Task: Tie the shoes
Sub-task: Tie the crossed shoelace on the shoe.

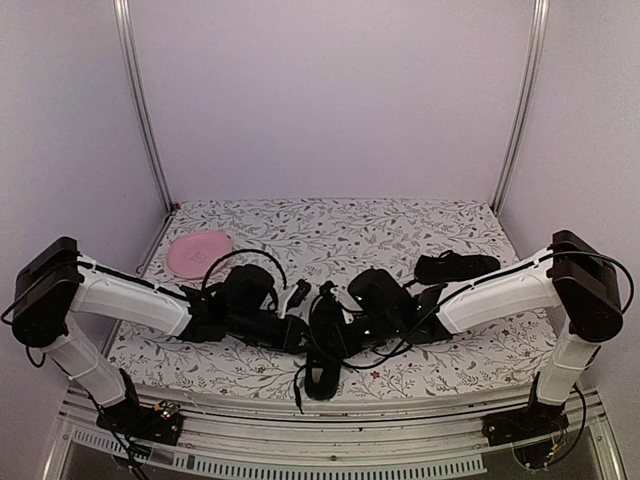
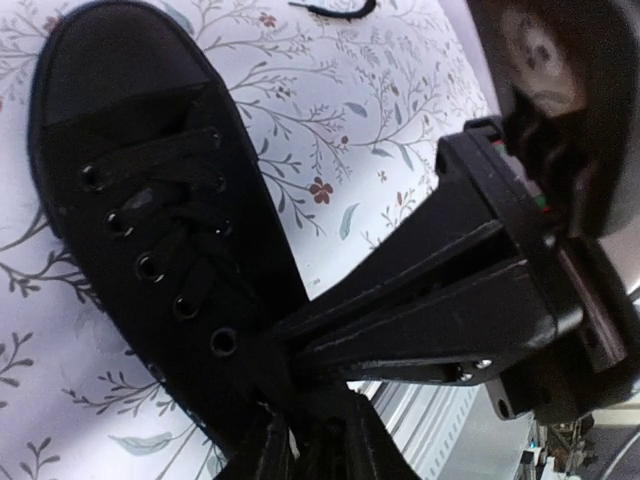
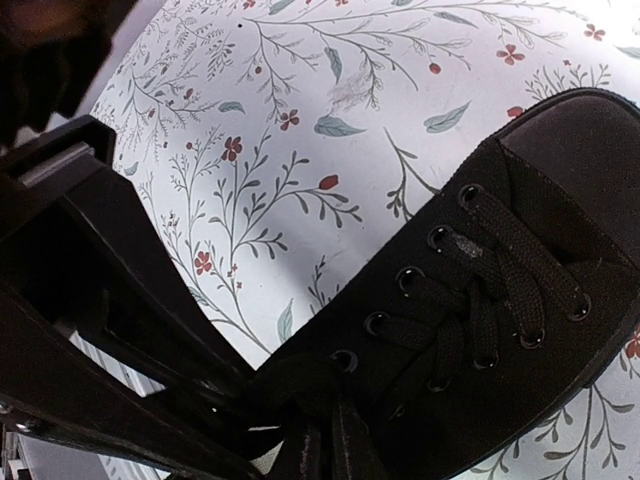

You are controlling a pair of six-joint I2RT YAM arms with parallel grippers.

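Observation:
One black shoe (image 1: 322, 352) lies near the table's front edge, toe toward the back, between both grippers. It fills the left wrist view (image 2: 140, 190) and the right wrist view (image 3: 500, 290), laced through its eyelets. My left gripper (image 1: 303, 328) is at the shoe's top eyelets, its fingers (image 2: 262, 450) slightly apart. My right gripper (image 1: 347, 322) meets it from the other side, its fingers (image 3: 310, 455) closed on a lace by the top eyelet. The two grippers cross each other closely. The second black shoe (image 1: 455, 266) lies at the back right, apart.
A pink plate (image 1: 198, 252) sits at the back left on the floral tablecloth (image 1: 330, 225). A loose lace end (image 1: 298, 395) hangs over the front edge. Metal frame posts (image 1: 140, 110) stand at the back corners.

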